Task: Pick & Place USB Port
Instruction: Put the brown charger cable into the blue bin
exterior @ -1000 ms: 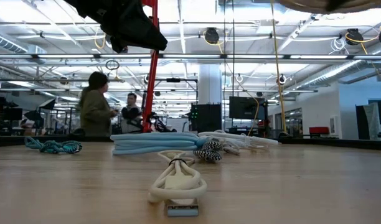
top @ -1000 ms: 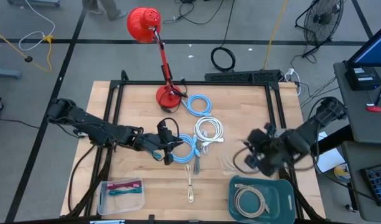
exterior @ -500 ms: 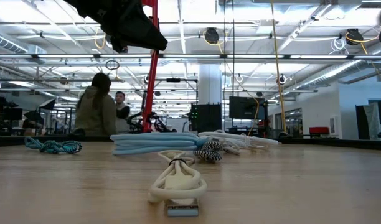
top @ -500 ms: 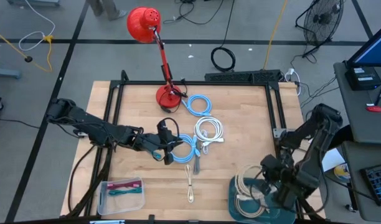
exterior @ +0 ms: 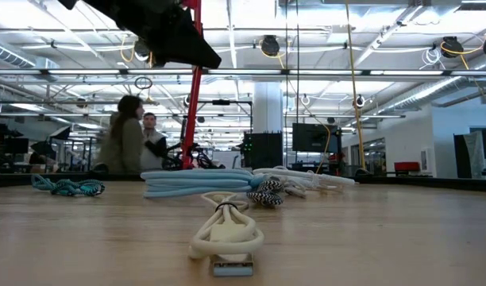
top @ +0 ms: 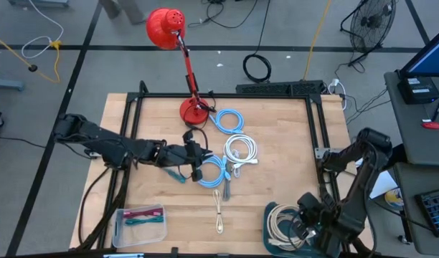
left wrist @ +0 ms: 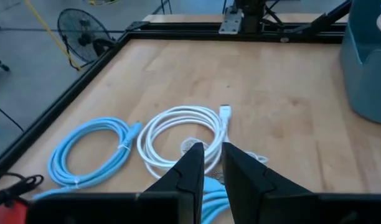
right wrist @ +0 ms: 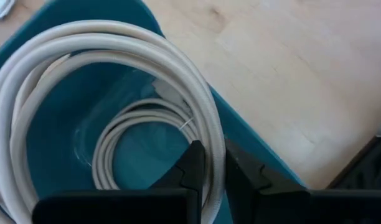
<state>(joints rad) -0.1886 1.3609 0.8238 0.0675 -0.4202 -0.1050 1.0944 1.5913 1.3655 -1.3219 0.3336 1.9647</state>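
Note:
My right gripper [top: 300, 222] is low over the teal bin [top: 267, 213] at the table's near right, shut on a thick beige cable coil [top: 280, 223]. In the right wrist view that coil [right wrist: 116, 43] lies partly inside the bin [right wrist: 253, 143], above a thinner white coil [right wrist: 134, 124] on the bin's floor. My left gripper [top: 200, 166] hovers mid-table over a light blue coil [top: 218, 172]. Its fingers [left wrist: 213, 155] are slightly open, holding nothing, and a white coil [left wrist: 184, 134] lies beyond them. My right gripper pinches the bundled strands of the thick beige coil [right wrist: 210, 127] between its two fingers, coming from above and pointing down into the bin. The fingers lie across the strands. The rest of the loop spreads out below, over the bin's rim and inside.
A red desk lamp [top: 185, 72] stands at the table's far side. Nearby lie another light blue coil [top: 229, 120], a white coil [top: 241, 148], a beige USB cable [top: 219, 211] and a teal cable [exterior: 68, 187]. A clear bin [top: 139, 222] sits near left. People [exterior: 128, 143] stand behind the table.
My right arm has carried the beige coil from above the middle right of the table toward the near edge and down over the teal bin, where the coil now sits partly inside. My left gripper has shifted slightly toward the table's far side, over the light blue coil.

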